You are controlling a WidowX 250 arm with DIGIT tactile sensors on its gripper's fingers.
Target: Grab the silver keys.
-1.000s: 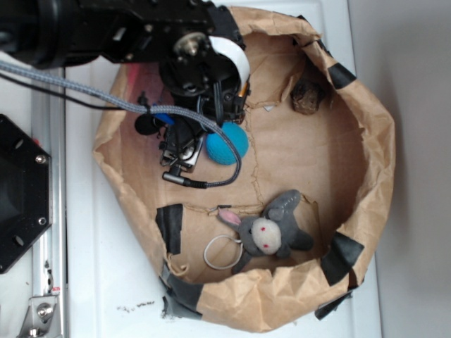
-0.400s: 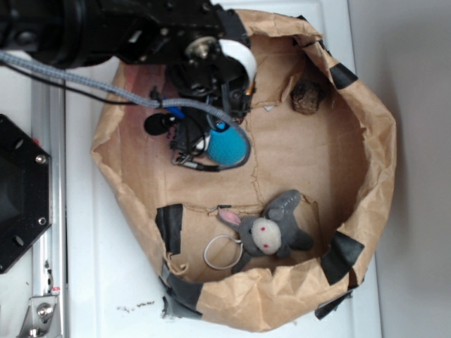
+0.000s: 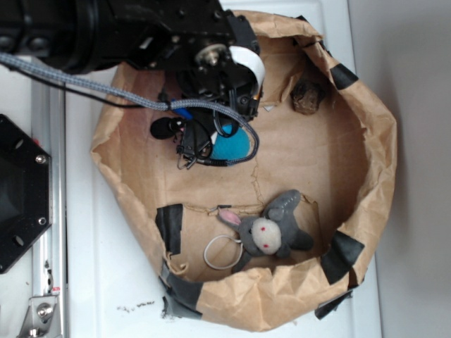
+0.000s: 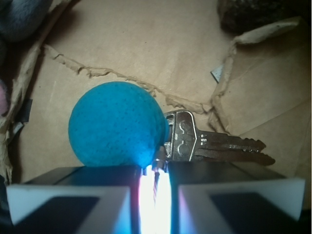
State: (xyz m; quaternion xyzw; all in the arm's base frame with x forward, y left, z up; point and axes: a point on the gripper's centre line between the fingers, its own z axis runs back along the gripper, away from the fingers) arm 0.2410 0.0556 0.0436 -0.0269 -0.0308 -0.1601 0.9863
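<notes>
The silver keys lie flat on the brown paper, joined by thin wire to a round teal felt ball. In the wrist view my gripper sits right at the join between ball and keys. Its jaws are drawn nearly together, with a thin wire loop of the bunch in the narrow bright gap. From the exterior view the arm covers the keys, and only part of the teal ball shows under the gripper.
All of this lies inside a crumpled brown paper nest with raised walls and black tape patches. A grey plush bunny with a white ring lies at the front. A dark rock sits at the back right.
The arm has shifted right over the teal ball, covering more of it. The ball, bunny and rock have stayed in place.
</notes>
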